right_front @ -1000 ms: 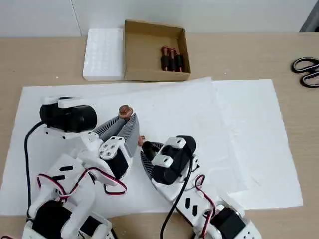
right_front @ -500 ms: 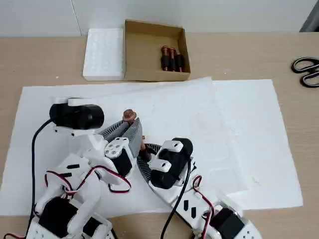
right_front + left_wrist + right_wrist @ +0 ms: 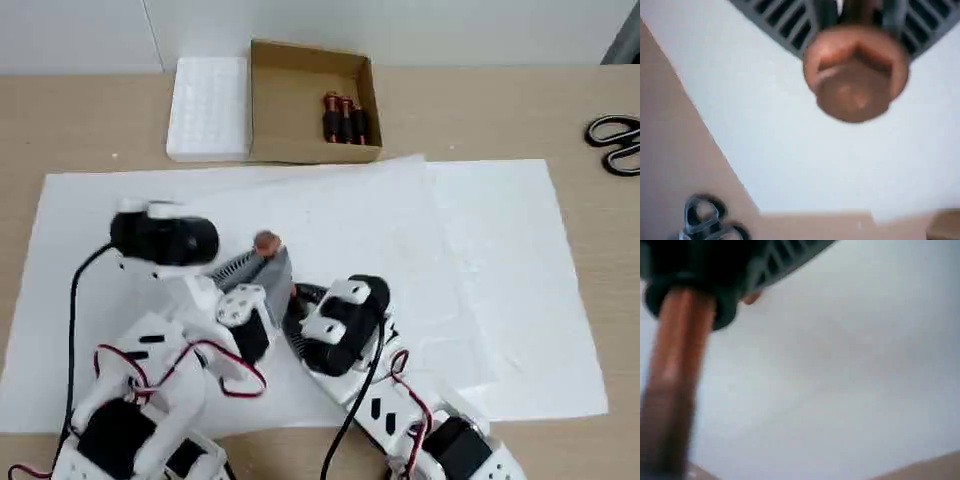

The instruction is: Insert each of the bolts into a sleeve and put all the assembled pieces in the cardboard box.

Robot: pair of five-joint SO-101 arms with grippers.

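Gripping one bolt (image 3: 855, 75), left hand (image 3: 266, 252) adjoins right hand (image 3: 293, 300) clamping one sleeve (image 3: 725, 310); three pieces (image 3: 344, 118) in cardboard box (image 3: 290, 75).

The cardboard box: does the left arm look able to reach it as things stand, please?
Probably yes: only white paper lies between the left gripper and the open-topped cardboard box, which has bare floor beside its assembled pieces. That gripper is shut on a bolt.

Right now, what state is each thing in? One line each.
left pincer, shut on bolt
bolt, gripped, head clear of the pincer
right pincer, shut on sleeve
sleeve, gripped, copper shank sticking out of it
cardboard box, open
assembled pieces, three, lying side by side in the box
scissors, blades past the frame edge, cannot tell
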